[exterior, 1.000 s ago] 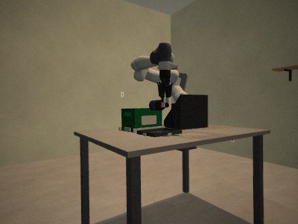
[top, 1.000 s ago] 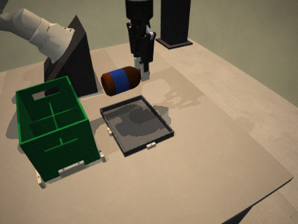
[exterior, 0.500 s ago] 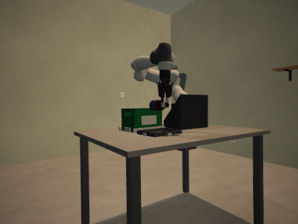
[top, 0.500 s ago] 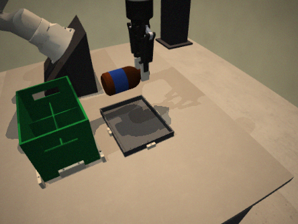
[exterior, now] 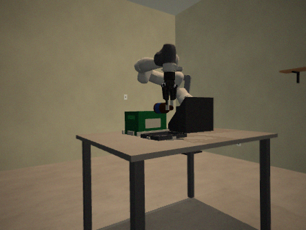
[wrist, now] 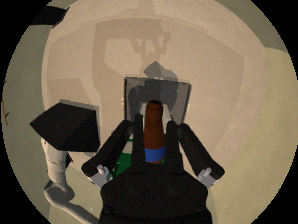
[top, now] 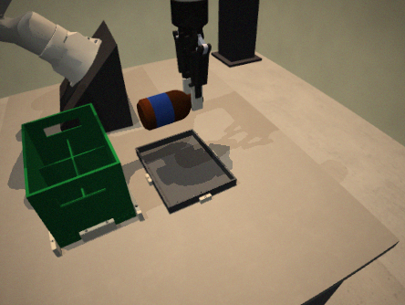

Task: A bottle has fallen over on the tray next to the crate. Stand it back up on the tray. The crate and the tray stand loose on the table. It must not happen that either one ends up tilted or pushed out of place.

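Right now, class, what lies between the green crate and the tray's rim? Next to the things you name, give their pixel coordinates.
Between the green crate (top: pixel 87 207) and the tray (top: pixel 204 204), the top view shows a shaded strip of tabletop and small pale brackets at both their edges.

no visible shift, no visible turn
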